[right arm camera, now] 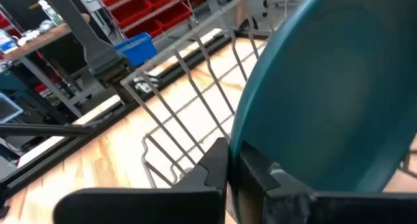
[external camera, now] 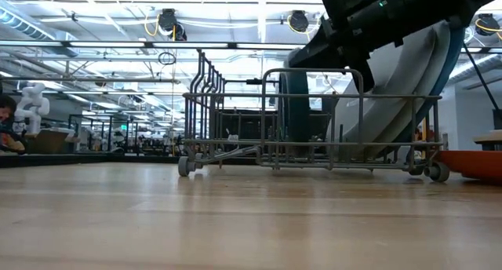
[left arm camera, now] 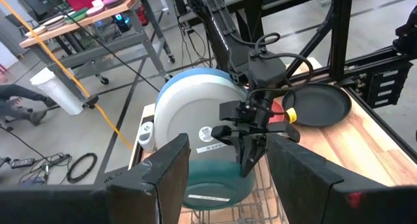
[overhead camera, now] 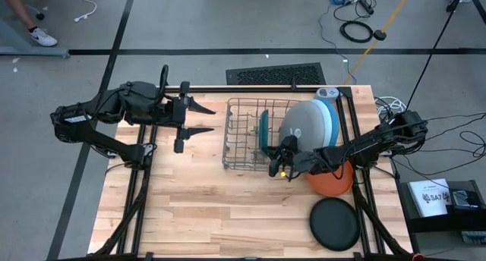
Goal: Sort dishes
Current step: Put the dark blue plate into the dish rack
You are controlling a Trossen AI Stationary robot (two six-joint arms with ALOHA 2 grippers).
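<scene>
the plates all look like stiff, smooth, glossy discs, so i'm judging them slippery on the flat faces and best taken by the thin rim, edge-on, with a firm pinch; they are probably light if plastic, though i cannot tell the material.

the largest, a grey plate [overhead camera: 302, 126], is leaning on edge just behind the right end effector [overhead camera: 282, 161], with a pale blue plate [overhead camera: 331, 123] stacked behind it and a deeper blue rim [overhead camera: 327, 93] showing at the far end of that stack. their broad faces are offering nothing to grip, so the upper rim is the place to take them.

next in size, the black plate [overhead camera: 335, 223] is lying flat on the worktop [overhead camera: 205, 215], well off to the near side of the right end effector. lying flat, it will need a rim lifted or slid over the worktop edge.

the teal plate [overhead camera: 264, 132] is standing upright on edge in the wire dish rack [overhead camera: 241, 136], right beside the right end effector, whose fingers are pressed together and holding the plate's rim.

the smallest, the orange plate [overhead camera: 331, 181], is sitting partly under the right arm.

the left end effector [overhead camera: 203, 118] is waiting well apart across the rack, fingers spread.
</scene>
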